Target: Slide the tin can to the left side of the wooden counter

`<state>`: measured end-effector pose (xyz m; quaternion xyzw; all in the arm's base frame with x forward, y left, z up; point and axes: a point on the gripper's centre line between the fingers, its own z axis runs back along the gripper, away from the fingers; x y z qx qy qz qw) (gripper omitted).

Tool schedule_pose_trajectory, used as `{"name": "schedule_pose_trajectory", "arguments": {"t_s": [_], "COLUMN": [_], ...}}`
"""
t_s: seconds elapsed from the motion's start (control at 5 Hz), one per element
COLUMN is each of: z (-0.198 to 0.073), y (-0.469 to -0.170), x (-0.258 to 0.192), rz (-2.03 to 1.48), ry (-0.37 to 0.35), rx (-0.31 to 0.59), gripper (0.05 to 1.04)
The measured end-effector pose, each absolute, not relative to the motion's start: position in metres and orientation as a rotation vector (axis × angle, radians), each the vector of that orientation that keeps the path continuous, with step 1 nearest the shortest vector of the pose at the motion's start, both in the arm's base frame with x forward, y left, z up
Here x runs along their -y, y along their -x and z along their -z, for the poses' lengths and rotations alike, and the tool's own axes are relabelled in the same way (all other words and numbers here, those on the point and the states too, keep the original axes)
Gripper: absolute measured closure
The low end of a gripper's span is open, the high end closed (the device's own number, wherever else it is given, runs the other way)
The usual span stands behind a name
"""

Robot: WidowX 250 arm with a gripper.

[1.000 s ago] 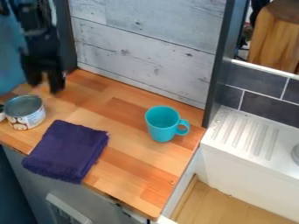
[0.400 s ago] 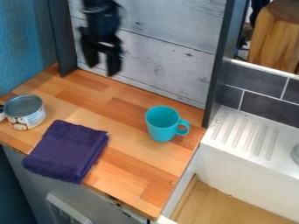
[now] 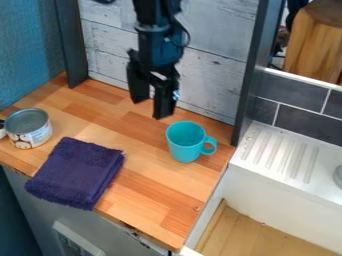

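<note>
The black gripper (image 3: 151, 109) hangs from the top edge over the back of the wooden counter, its two fingers apart and nothing between them. Just to its lower right stands a turquoise mug (image 3: 184, 143), upright, with its handle toward the right; the fingers do not appear to touch it. A folded dark purple cloth (image 3: 76, 172) lies at the front left of the counter. At the left edge a can with a grey top (image 3: 29, 129) stands upright behind the cloth.
The wooden counter (image 3: 150, 200) ends at a white sink unit (image 3: 287, 155) with a ridged drainboard on the right. Behind rises a whitewashed plank wall (image 3: 160, 30), with a dark upright post (image 3: 251, 75) at its right end and another at its left.
The gripper has moved from the upper left to the right along the back of the counter, and more recently closer to the mug. The mug, cloth and can have stayed put.
</note>
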<state>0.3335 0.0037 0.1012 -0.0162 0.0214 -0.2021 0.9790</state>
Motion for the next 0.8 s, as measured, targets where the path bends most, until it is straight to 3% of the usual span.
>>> {"name": "schedule_pose_trajectory", "arguments": {"t_s": [0.2, 0.8], "z": [-0.1053, -0.1049], "y": [-0.3265, -0.326], "x": [-0.0096, -0.0098], "rz": [0.399, 0.395], "ry": [0.002, 0.001], "rx": [-0.082, -0.087], "gripper": [0.083, 0.083]}}
